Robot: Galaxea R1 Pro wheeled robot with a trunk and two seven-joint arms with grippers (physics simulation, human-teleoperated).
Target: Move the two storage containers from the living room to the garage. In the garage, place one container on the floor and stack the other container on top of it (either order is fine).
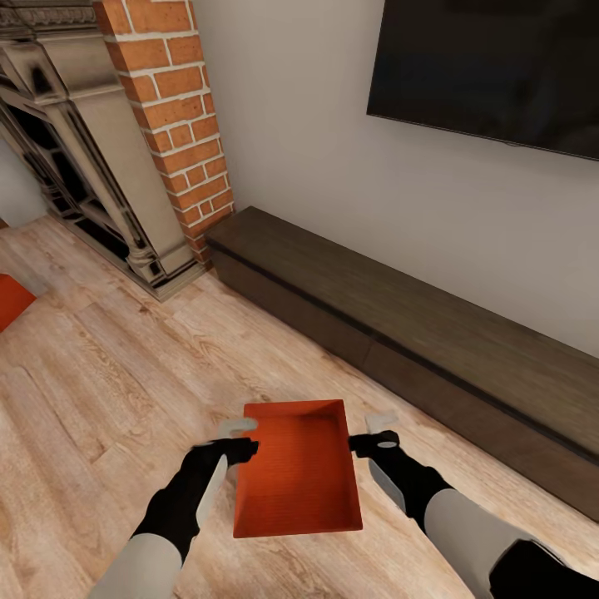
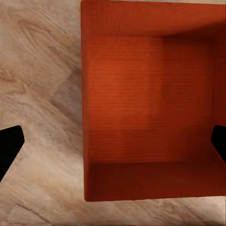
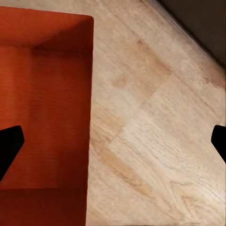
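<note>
One red-orange storage container point(image 1: 299, 470) lies open-topped and empty on the light wood floor of the living room, just in front of me. My left gripper point(image 1: 240, 439) is open over its left wall, one finger above the floor and the other above the bin's inside point(image 2: 150, 103). My right gripper point(image 1: 378, 431) is open over the right wall, straddling it in the same way point(image 3: 47, 108). Neither gripper holds anything. A corner of the second storage container point(image 1: 12, 299) shows at the far left edge.
A long low dark-brown cabinet point(image 1: 433, 333) runs along the white wall to the right, under a dark screen point(image 1: 491, 66). The brick chimney point(image 1: 175, 116) and ornate fireplace point(image 1: 83, 158) stand at the back left. Wood floor point(image 1: 108, 374) stretches left.
</note>
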